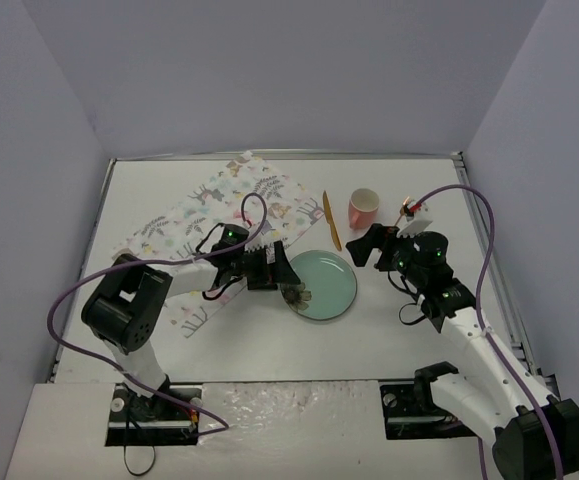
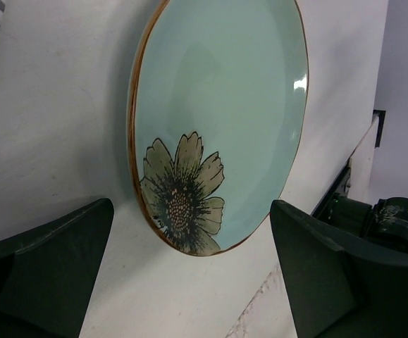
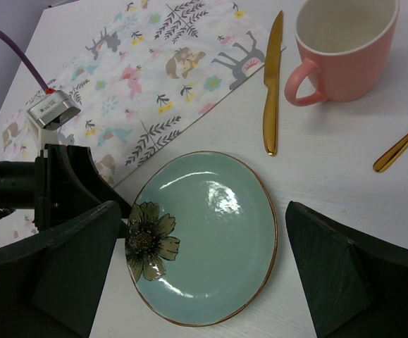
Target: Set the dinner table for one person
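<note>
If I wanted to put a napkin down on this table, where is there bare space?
The widest bare stretch of the dinner table runs along its near side, in front of the plate. The far right corner beyond the cup is free too. The middle is crowded: plate, knife and cup, with the left hand and right hand open by the plate.

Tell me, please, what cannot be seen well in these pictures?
- Gold utensil, right wrist view: the right edge cuts it off. Only a handle shows, so its kind is unknown.
- Pink mug, right wrist view: the top edge cuts its rim.
- Plate, left wrist view: the top edge cuts off its far part.
- Placemat, top view: the left arm covers part of it.
</note>
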You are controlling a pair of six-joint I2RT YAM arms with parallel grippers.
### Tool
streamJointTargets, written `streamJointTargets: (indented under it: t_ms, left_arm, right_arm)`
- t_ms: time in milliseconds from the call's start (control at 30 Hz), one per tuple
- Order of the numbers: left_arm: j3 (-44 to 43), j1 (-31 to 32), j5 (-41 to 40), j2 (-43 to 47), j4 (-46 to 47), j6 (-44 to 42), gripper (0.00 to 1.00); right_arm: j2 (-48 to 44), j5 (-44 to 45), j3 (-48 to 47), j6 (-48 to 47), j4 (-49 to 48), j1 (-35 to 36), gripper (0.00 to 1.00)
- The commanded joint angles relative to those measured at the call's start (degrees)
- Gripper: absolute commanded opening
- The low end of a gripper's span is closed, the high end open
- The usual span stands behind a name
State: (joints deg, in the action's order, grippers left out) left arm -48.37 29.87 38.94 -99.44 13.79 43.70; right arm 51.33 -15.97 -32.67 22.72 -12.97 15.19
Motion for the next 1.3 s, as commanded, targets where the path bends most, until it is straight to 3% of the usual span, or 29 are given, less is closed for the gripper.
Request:
streamJointTargets:
  t_ms: [0, 300, 533, 1000, 1133, 1267]
  left_arm:
    - [-0.1, 0.8, -1.4, -2.9, -0.1, 3.6, 0.89]
    - [1.9, 1.7, -0.1, -8.3, 6.1, 8.5, 0.84]
    - [1.8, 1.7, 1.0, -12.0, 8.0, 9.8, 0.75]
    - [0.3, 1.6, 2.0, -14.8, 8.1, 9.8, 0.11]
    - [0.4, 1.7, 2.1, -13.1, 8.3, 9.2, 0.01]
    - [0.4, 1.6, 1.8, -8.8, 7.3, 8.2, 0.00]
  right_arm:
    - [0.1, -0.5, -1.8, 0.4, -3.7, -0.5, 1.00]
    - [0.0, -0.4, -1.3, 0.5, -4.0, -0.5, 1.00]
    - [-0.5, -0.3, -1.0, 0.5, -4.0, -0.6, 1.00]
    - [-1.2, 0.3, 0.1, 0.5, -4.0, -0.7, 1.00]
    - [-1.2, 0.4, 0.0, 0.5, -4.1, -0.7, 1.00]
    - [-1.3, 0.3, -0.3, 0.5, -4.0, -0.7, 1.00]
